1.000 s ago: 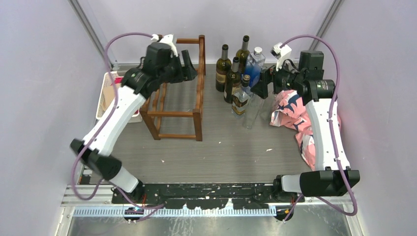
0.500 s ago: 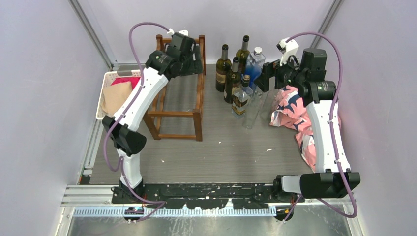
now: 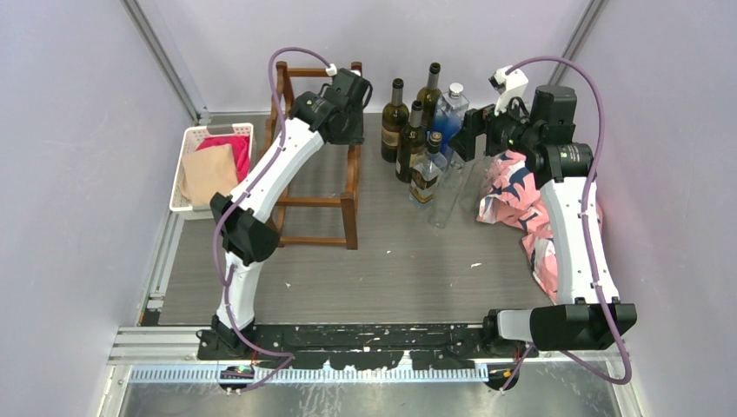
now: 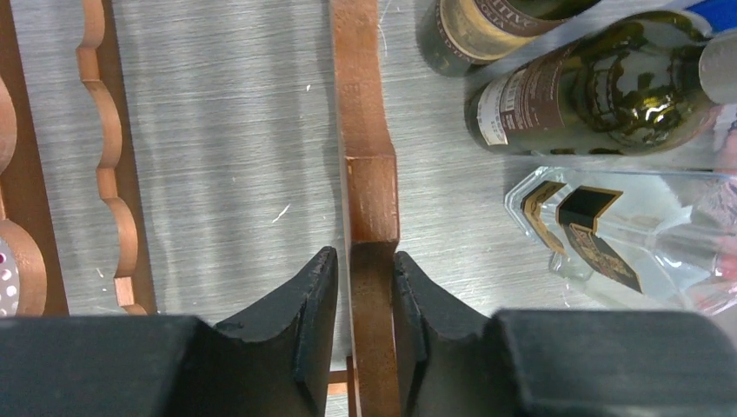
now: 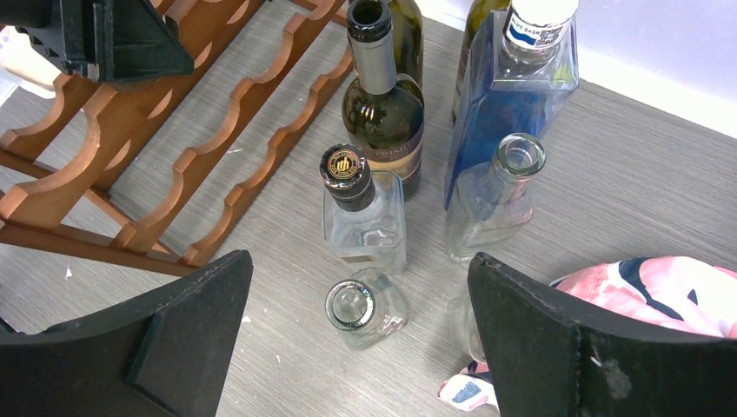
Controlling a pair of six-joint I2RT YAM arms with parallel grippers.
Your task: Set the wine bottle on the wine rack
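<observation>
The wine rack [image 3: 348,187], dark reddish-brown wood with scalloped rails, stands left of centre at the back. My left gripper [image 3: 352,122] sits on its right top rail near the back post. In the left wrist view the rail [image 4: 365,122] runs between the fingers, and the left gripper [image 4: 365,261] is shut on it. Three dark green wine bottles [image 3: 395,122] stand upright just right of the rack, also in the right wrist view [image 5: 382,113]. My right gripper [image 3: 465,143] hovers over the bottle group, and it [image 5: 355,261] is wide open and holds nothing.
A white basket [image 3: 195,143] with cloths sits left of the rack. A blue bottle [image 3: 449,117], a square clear bottle with a black cap [image 3: 426,174] and a clear bottle [image 3: 443,204] crowd the wine bottles. A floral cloth [image 3: 521,195] lies at the right.
My left arm came down onto the rack's right top rail, and its jaws closed around the rail. The right arm barely moved.
</observation>
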